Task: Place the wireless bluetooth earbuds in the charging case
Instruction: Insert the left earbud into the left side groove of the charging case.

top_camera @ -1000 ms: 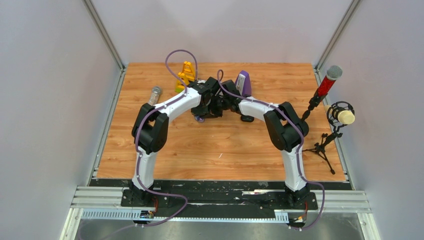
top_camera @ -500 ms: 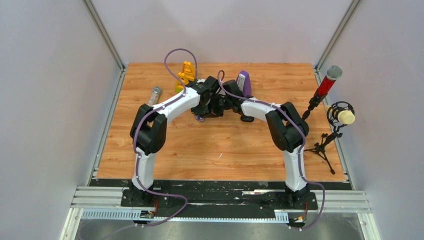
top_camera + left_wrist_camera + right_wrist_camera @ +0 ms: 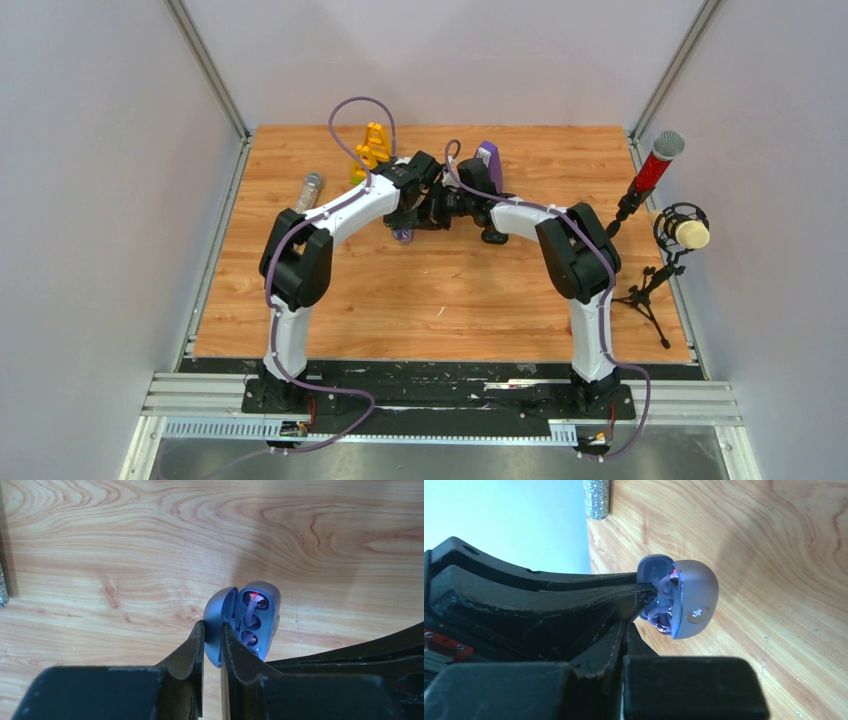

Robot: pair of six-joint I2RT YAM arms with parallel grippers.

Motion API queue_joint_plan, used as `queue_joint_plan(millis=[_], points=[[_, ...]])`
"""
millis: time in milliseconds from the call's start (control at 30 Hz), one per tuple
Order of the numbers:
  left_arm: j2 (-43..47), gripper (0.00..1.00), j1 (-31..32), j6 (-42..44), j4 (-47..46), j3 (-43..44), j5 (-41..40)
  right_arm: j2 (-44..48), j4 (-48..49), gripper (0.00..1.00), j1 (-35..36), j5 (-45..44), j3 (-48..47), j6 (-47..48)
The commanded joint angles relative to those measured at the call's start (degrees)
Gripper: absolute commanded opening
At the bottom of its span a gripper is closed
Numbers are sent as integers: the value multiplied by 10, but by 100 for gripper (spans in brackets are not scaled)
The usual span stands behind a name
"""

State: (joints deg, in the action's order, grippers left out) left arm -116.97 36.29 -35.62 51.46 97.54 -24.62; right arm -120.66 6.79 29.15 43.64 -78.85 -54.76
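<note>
— Item one?
— One charging case (image 3: pixel 270 625): grey-blue oval clamshell, lid (image 3: pixel 220 625) swung open to the left, centre-right of the left wrist view, red light lit inside.
— Item two?
— Two earbuds (image 3: pixel 250 616): pale lavender stems, seated in the case's wells, one above the other.

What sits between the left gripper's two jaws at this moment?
The open lid of the pale grey-blue oval charging case, pinched edge-on by the left gripper. The left wrist view shows this plainly.
</note>
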Motion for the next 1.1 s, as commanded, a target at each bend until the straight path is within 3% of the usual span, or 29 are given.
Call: queue_joint_plan(millis=[0, 1067], points=[[27, 0, 4, -1, -15, 5, 11, -1, 42, 0, 2, 23, -6, -25], [37, 0, 5, 16, -16, -5, 11, -24, -24, 0, 8, 2, -37, -6]])
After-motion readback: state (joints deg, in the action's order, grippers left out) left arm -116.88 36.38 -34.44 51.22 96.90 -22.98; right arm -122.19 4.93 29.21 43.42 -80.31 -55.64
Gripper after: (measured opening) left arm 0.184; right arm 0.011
